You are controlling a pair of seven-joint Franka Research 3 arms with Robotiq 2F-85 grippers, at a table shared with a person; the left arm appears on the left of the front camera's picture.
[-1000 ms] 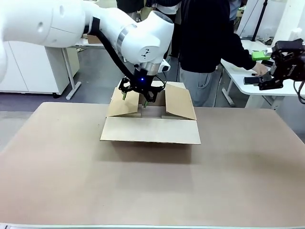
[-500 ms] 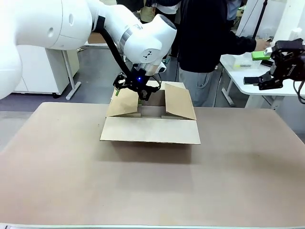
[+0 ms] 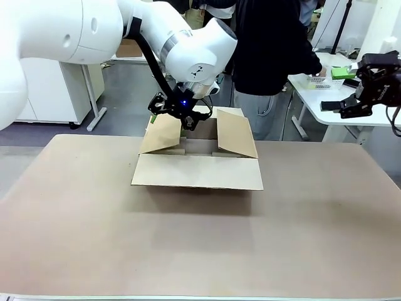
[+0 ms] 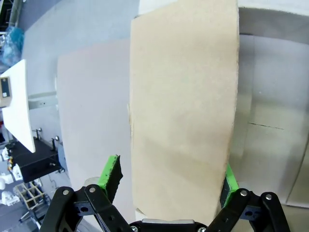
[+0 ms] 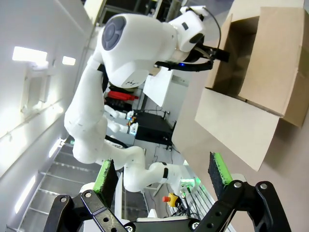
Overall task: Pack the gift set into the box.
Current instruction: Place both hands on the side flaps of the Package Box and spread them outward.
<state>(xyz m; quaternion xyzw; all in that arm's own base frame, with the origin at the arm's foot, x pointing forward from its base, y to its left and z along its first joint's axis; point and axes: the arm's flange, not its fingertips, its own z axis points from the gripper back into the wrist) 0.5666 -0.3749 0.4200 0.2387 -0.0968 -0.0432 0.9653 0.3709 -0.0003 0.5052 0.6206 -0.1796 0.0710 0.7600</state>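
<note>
**Front view**
- Box (image 3: 197, 170): plain brown corrugated carton, shallow and rectangular. It sits toward the far middle of the tan bench (image 3: 188, 251). The near flap is folded out flat and the 2 side flaps stand up at a slant, so the mouth is open for loading.
- Left hand (image 3: 182, 115): black, hanging just above the left side flap (image 3: 161, 134), probably placed there to hold that panel clear of the opening.
- Right hand (image 3: 354, 103): raised at the right edge, well apart from the box, probably parked clear of the work.
- Person (image 3: 269, 44): at the far side, reaching toward a white side table (image 3: 310, 94).
- Dark flat item (image 3: 331, 105): lying on that table; possibly the gift set, but too small to tell.

**Left wrist view**
- Left hand is released, with its jaws spread wide.
- The green pads (image 4: 112, 171) stand either side of the flap's matte, fibrous face. Whether either pad touches the board cannot be told.
- The box floor beyond the flap is smooth board with a faint crease.

**Right wrist view**
- Right hand is released, grasping nothing, with the pads well apart.
- Farther off, the glossy white left arm (image 5: 140, 48) bends down to the box.
</note>
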